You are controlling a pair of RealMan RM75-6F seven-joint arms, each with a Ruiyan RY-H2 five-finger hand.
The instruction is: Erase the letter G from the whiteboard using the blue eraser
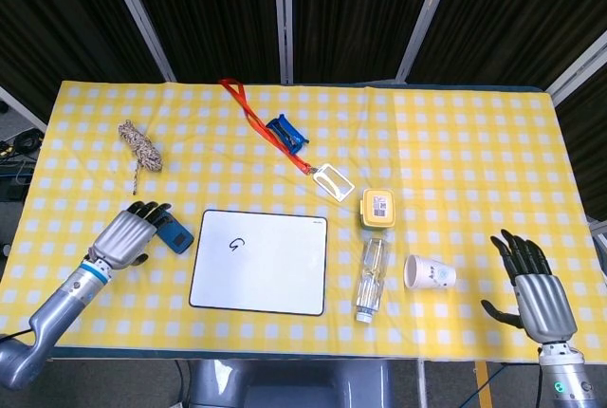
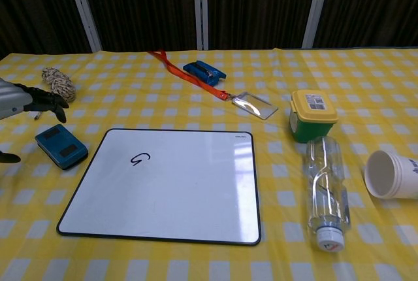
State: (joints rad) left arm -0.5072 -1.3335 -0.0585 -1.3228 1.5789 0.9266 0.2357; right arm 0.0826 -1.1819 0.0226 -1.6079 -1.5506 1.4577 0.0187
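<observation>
The whiteboard (image 1: 260,261) (image 2: 163,183) lies flat near the table's front, with a small black letter G (image 1: 235,245) (image 2: 139,159) in its upper left part. The blue eraser (image 1: 174,232) (image 2: 61,146) lies just left of the board. My left hand (image 1: 127,233) (image 2: 26,103) hovers open over the eraser's left side, fingers spread and reaching toward it, holding nothing. My right hand (image 1: 535,294) stays open at the front right edge, well apart from the board.
A rope bundle (image 1: 139,144) lies at the far left. An orange lanyard with badge (image 1: 327,178) and a blue clip (image 1: 285,131) sit behind the board. A yellow-lidded box (image 1: 377,207), a lying water bottle (image 1: 373,274) and a tipped paper cup (image 1: 430,272) are right of it.
</observation>
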